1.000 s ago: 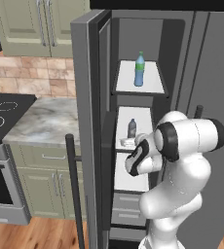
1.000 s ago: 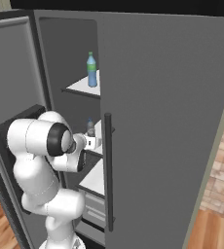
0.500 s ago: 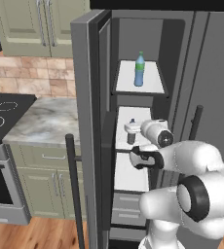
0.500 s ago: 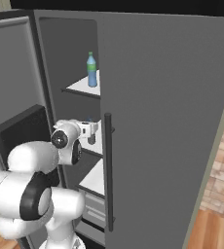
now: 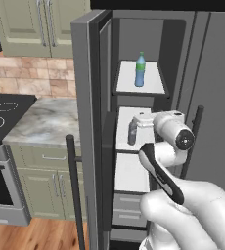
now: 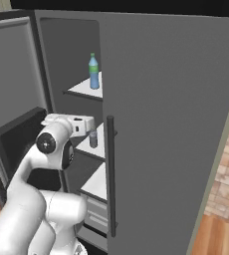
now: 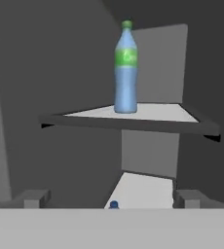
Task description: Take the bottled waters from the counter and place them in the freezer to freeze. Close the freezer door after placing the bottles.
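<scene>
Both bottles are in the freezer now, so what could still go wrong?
The open gripper sits right beside the smoky grey plastic bottle on the white middle shelf, so pulling back carelessly might knock it over. The tall grey freezer door is wide open and close to the arm, which might bump it. The clear blue bottle above looks safe.

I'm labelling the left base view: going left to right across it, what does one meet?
Black stovetop → counter → open freezer door → grey bottle on the middle shelf → gripper, open beside it → dark bar handle of the other door.
</scene>
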